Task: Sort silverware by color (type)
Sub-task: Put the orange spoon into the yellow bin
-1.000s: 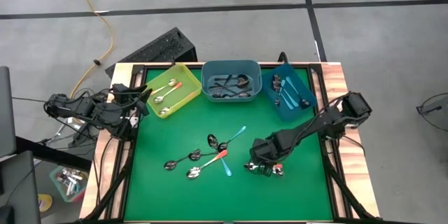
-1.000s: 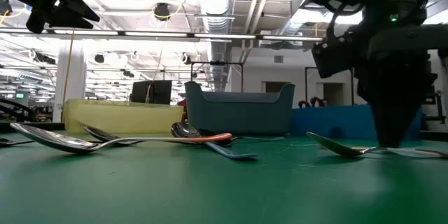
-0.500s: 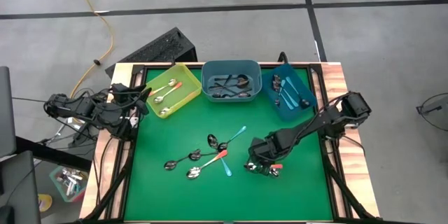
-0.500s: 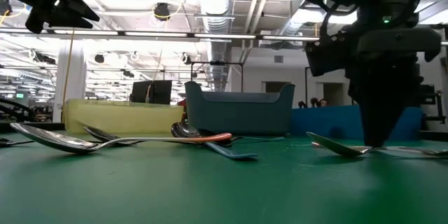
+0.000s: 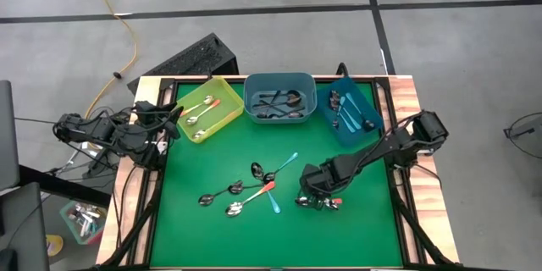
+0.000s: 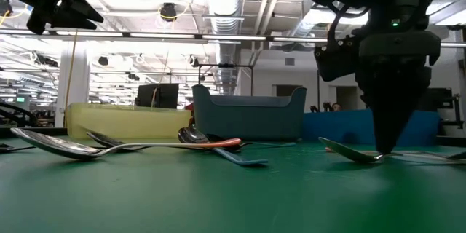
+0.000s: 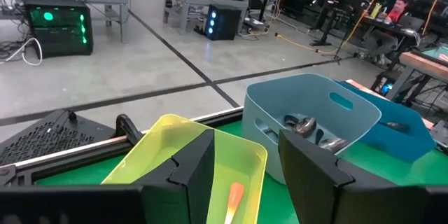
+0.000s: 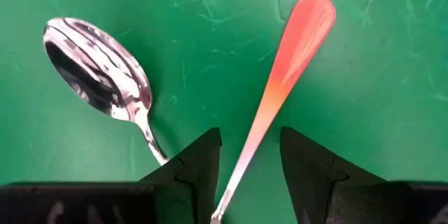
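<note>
Green matting (image 5: pixel 212 152) covers the table. Toward its right edge the right gripper (image 5: pixel 316 201) is down at the mat, its fingers (image 8: pixel 198 164) apart and straddling the thin stem of an orange-handled spoon (image 8: pixel 283 84); they do not look clamped on it. A plain metal spoon (image 8: pixel 101 80) lies just beside, its stem crossing under the fingers. More loose spoons (image 5: pixel 246 190) sit clustered at the mat's middle. Along the far edge stand a yellow bin (image 5: pixel 206 108), a grey-blue bin (image 5: pixel 279 96) and a blue bin (image 5: pixel 350 112), each holding spoons. The left gripper (image 7: pixel 241 171), fingers apart and empty, waits by the far-left corner, facing the yellow bin.
</note>
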